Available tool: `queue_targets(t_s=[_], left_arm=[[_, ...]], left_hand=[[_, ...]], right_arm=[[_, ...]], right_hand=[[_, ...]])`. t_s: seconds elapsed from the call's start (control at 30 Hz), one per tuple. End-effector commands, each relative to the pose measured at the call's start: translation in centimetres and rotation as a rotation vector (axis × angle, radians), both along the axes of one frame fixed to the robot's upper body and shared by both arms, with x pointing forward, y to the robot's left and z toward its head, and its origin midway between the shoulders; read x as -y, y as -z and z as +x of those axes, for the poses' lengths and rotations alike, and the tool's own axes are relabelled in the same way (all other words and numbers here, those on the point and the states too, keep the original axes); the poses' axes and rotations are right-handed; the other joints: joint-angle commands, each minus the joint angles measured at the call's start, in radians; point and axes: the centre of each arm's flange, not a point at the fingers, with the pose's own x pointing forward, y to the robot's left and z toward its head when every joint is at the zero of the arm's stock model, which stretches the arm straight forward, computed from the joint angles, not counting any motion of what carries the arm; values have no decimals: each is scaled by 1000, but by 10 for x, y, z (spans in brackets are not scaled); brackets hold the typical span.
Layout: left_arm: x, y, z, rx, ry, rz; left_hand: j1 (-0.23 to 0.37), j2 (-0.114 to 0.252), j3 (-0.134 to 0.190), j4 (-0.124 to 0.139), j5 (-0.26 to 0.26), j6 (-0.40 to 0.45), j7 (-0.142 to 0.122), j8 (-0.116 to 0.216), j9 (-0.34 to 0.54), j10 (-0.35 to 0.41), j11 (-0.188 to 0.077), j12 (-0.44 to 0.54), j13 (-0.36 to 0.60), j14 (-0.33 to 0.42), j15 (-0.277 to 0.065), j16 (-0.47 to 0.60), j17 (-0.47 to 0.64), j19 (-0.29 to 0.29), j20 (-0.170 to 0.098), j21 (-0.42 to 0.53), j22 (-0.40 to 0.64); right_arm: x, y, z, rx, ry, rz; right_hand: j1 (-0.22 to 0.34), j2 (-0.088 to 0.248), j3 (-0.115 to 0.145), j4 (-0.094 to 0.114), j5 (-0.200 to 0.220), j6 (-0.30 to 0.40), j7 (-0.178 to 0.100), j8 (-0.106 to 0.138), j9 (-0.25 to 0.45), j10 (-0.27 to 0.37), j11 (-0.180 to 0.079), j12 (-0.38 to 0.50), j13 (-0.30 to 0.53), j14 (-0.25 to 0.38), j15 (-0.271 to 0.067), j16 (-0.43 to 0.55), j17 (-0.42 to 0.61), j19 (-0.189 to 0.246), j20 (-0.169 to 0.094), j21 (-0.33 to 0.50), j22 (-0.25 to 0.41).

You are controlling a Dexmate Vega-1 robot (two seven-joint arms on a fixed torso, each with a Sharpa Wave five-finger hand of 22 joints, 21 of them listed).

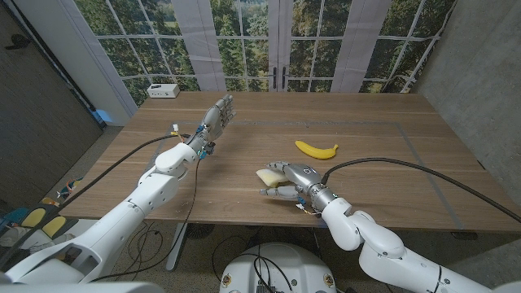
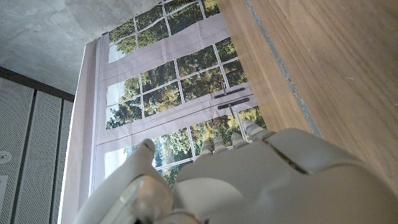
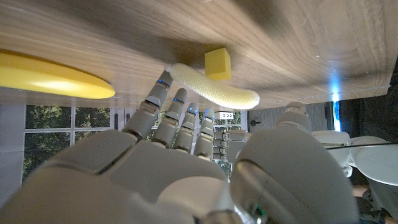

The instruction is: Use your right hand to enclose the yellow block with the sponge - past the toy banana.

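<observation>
Right robot hand point(image 1: 286, 181) is part open at the pale yellow flat sponge point(image 3: 214, 87), bent against the small yellow cube block point(image 3: 218, 63) on the wooden counter point(image 1: 366, 122), near the yellow toy banana point(image 1: 317, 149). Wrap looks partial, probably one side covered. Left robot hand point(image 1: 216, 119) spread, idle.

No readable text, labels, brands or numbers in any view.

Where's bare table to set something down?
Bare wood: right of the banana to the table edge, and between the left hand and banana. Crowded around the right hand, where the sponge and yellow block sit.
</observation>
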Motion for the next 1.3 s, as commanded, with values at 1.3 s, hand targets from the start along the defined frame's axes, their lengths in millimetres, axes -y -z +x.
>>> queue_targets(t_s=[1.3], left_arm=[[-7,5,3,-7,-2,-3]], left_hand=[[28,7,6,-21,-4,-11,-11,-1,4,-27,-3,-5,3,-68,0,2,2,-1,10,-7,4]], right_arm=[[-47,4,3,-48,183,322]], right_hand=[[121,116,64,-61,-35,65,10,-30,-2,39,15,-14,-1,31,1,-20,-13,38,21,-9,2]])
